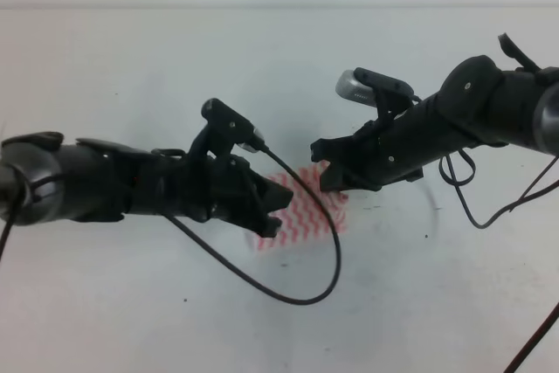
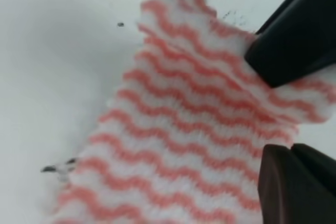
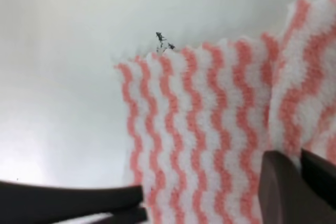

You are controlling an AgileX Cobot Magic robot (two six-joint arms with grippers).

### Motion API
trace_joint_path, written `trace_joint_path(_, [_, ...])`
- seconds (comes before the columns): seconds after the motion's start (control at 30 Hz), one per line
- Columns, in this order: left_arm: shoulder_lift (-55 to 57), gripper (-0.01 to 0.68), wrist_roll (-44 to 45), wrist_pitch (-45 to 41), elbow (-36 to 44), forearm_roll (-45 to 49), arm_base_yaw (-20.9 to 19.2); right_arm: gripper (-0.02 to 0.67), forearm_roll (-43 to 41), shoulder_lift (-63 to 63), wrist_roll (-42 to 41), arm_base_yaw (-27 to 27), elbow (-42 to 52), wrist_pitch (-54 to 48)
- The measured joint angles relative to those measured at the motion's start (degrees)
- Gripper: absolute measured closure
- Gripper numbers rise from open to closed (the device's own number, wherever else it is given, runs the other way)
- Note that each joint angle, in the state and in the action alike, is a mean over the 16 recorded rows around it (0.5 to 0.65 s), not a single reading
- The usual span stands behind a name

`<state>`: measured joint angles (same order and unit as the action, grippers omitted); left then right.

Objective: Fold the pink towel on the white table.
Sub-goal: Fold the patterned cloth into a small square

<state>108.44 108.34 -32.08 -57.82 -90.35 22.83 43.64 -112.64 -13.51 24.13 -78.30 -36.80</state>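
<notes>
The white table (image 1: pixel 131 303) fills the scene, plain but for a few dark specks. Two black arms reach in over it from the left and the right, their tips meeting near the middle. A black cable (image 1: pixel 306 294) loops from the left arm down over the table and back up.

The pink towel (image 1: pixel 306 216) lies near the table's centre, between and partly under the two grippers, its wavy pink and white stripes showing only in a small patch from above.

The left gripper (image 1: pixel 278 211) sits low at the towel's left edge. From its wrist view, one dark finger (image 2: pixel 299 40) presses on top of the cloth and the other (image 2: pixel 294 187) lies at the cloth's edge, so the jaws stand apart with towel between them; whether they pinch it I cannot tell.

The right gripper (image 1: pixel 332 185) comes down on the towel's far right corner. Its wrist view shows one finger (image 3: pixel 294 187) on the cloth, where a fold rises beside it, and the other (image 3: pixel 68 200) reaching in over bare table to the cloth's edge: jaws wide.
</notes>
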Motion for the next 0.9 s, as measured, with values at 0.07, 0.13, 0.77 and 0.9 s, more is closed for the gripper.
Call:
trace_joint_path(0.07, [-0.4,0.673,-0.3,-0.1,0.1,0.7,-0.6,0.650,0.0,0.0,0.0,0.0,0.0,0.0])
trace_joint_path(0.13, [-0.6,0.673,-0.7,-0.4,0.1,1.4,-1.2,0.650,0.0,0.0,0.0,0.0,0.0,0.0])
trace_joint_path(0.77, [2.7,0.673,-4.2,-9.3,0.3,5.8,-2.9,0.650,-0.1,0.0,0.0,0.0,0.0,0.1])
trace_joint_path(0.9, [3.2,0.673,-5.9,-8.9,0.3,7.5,-3.0,0.650,-0.1,0.0,0.0,0.0,-0.1,0.2])
